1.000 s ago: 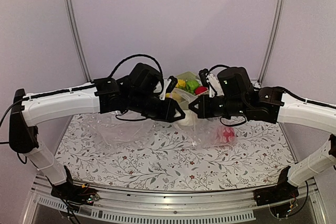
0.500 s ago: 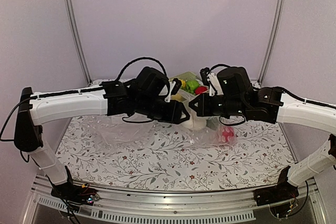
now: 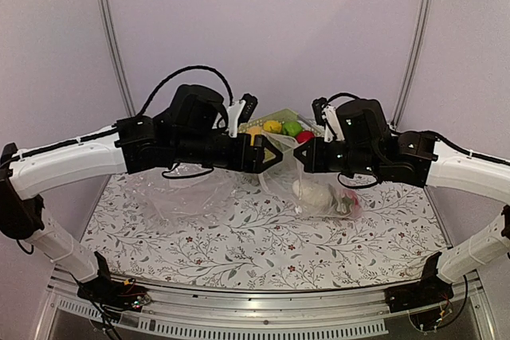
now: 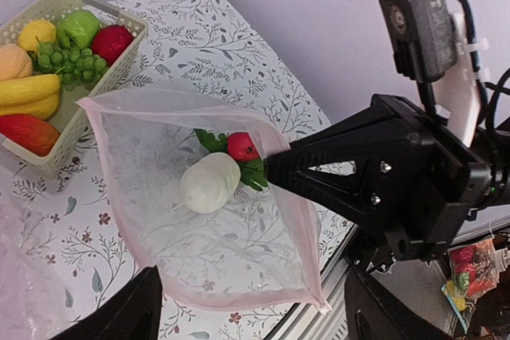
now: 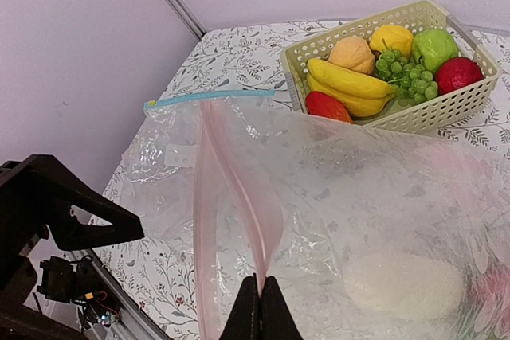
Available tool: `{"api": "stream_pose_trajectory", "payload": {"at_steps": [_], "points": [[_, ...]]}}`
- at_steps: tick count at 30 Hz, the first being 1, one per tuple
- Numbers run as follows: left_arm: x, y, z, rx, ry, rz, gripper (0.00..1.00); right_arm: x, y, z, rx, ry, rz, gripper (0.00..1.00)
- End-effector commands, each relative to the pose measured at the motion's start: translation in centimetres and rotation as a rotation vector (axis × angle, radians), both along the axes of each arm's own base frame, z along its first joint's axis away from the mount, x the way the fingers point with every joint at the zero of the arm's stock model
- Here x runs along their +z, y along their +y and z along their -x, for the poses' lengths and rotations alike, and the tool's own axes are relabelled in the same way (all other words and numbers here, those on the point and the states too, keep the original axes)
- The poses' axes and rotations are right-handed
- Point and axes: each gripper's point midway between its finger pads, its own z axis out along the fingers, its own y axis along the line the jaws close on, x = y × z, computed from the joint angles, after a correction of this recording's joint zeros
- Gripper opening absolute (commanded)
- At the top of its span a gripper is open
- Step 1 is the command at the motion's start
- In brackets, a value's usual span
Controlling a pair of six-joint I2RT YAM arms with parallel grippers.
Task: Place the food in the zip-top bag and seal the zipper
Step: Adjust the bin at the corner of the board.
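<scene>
Clear zip-top bag (image 3: pixel 315 185) is seen overhead, held up over the table (image 3: pixel 199 236), white oblong piece (image 3: pixel 311 194) inside. Left wrist: the left hand (image 4: pixel 251 300) is spread, empty. Right wrist: the right hand (image 5: pixel 261 300) is clamped on the zipper (image 5: pixel 243 197); the mouth could be collapsed by a slip.

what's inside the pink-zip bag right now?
Inside the zip-top bag: a white oblong piece and a red fruit with green leaves beside it. Whatever lies under the leaves is covered.

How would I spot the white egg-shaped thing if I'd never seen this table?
Find the beige fruit basket, then the clear pink-rimmed bag beside it. The white piece lies inside that bag, the only pale oblong, next to a smaller red, green-leaved item.
</scene>
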Motion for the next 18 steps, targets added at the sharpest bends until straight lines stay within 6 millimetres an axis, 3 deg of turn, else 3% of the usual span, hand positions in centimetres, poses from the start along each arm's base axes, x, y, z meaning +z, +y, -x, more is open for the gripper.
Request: {"api": "stream_pose_trajectory", "payload": {"at_steps": [1,10,18], "points": [[3.1,1.9,0.3,0.019,-0.085,0.066,0.8,0.1,-1.1,0.1,-0.029,-0.018,0.023,0.0],[2.4,6.3,-1.0,0.106,-0.069,0.035,0.82,0.8,-1.6,0.5,-0.017,-0.032,0.018,0.0],[0.2,10.3,-4.4,0.208,-0.057,-0.074,0.9,3.7,-4.0,1.5,-0.022,-0.1,0.015,0.0]]}}
